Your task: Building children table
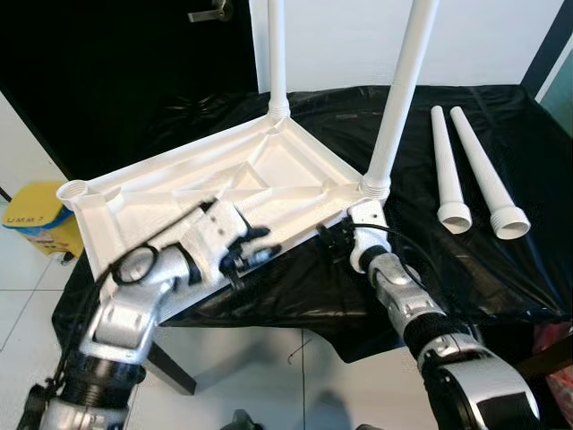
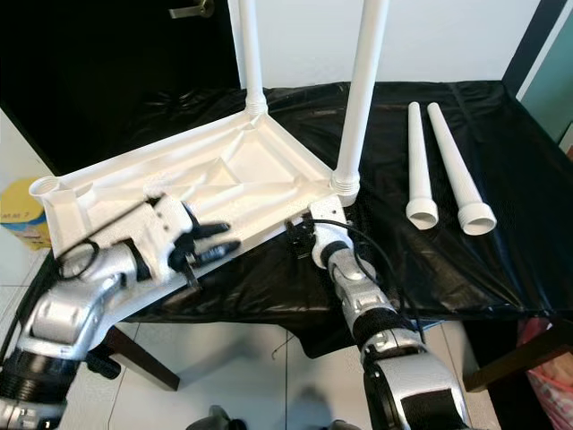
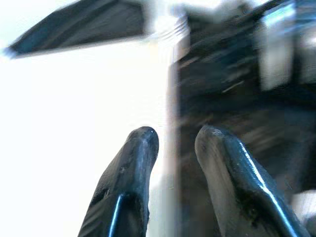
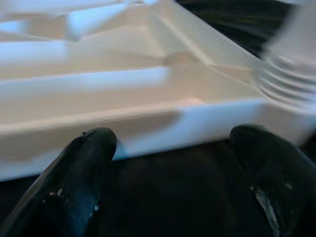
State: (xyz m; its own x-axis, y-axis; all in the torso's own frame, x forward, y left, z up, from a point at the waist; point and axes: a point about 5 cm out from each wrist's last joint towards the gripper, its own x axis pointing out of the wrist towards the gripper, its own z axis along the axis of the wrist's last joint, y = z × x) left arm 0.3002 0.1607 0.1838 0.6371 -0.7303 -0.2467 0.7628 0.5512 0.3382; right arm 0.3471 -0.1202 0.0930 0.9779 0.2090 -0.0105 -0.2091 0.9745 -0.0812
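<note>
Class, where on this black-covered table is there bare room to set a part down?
Bare black cover lies between the upturned tabletop and the two loose legs, and near the legs' wide ends. The tabletop's near edge is crowded by the left pincer and right pincer.

You see the white tabletop (image 2: 224, 175) lying upside down on the black cloth (image 2: 466, 269), two legs (image 2: 358, 98) screwed in. Two loose legs (image 2: 439, 166) lie beside. Your left gripper (image 2: 210, 242) is above its near edge, your right gripper (image 2: 300, 235) near the corner.
</note>
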